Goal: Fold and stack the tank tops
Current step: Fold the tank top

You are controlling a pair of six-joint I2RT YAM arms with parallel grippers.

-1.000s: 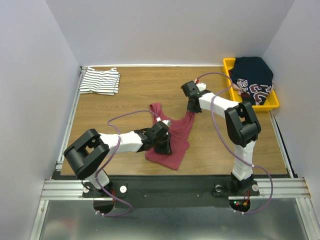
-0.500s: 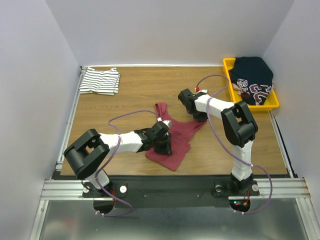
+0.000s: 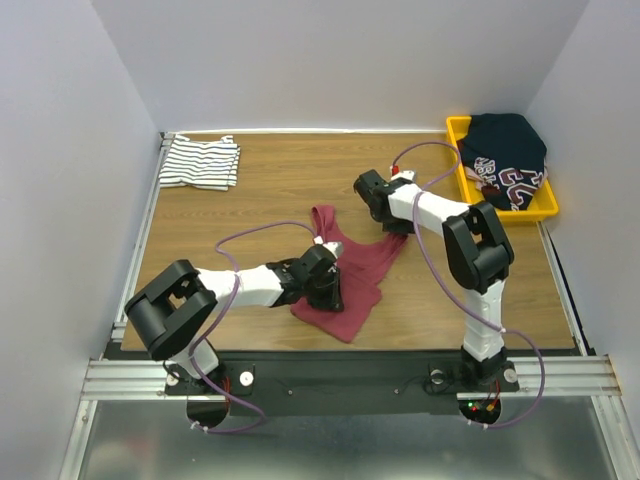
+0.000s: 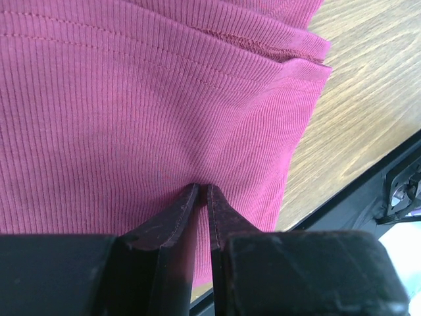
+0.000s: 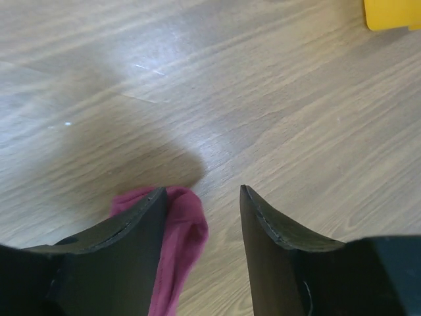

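Observation:
The maroon tank top (image 3: 352, 277) lies rumpled in the middle of the table. My left gripper (image 3: 326, 290) rests low on its near-left part. In the left wrist view its tips (image 4: 204, 186) are shut on a pinch of the maroon ribbed cloth (image 4: 131, 99). My right gripper (image 3: 392, 224) hangs over the top's far right corner. It is open (image 5: 200, 191), and a maroon strap end (image 5: 183, 227) lies on the wood against its left finger, not gripped. The striped tank top (image 3: 200, 162) lies folded at the far left corner.
A yellow bin (image 3: 455, 135) at the far right holds a dark navy garment (image 3: 505, 150). Purple cables loop over both arms. The metal rail (image 3: 350, 375) runs along the near edge, close to the maroon top's hem.
My right gripper has brought the strap a little right, then opened and let it go onto the table. The left gripper has stayed shut on the cloth.

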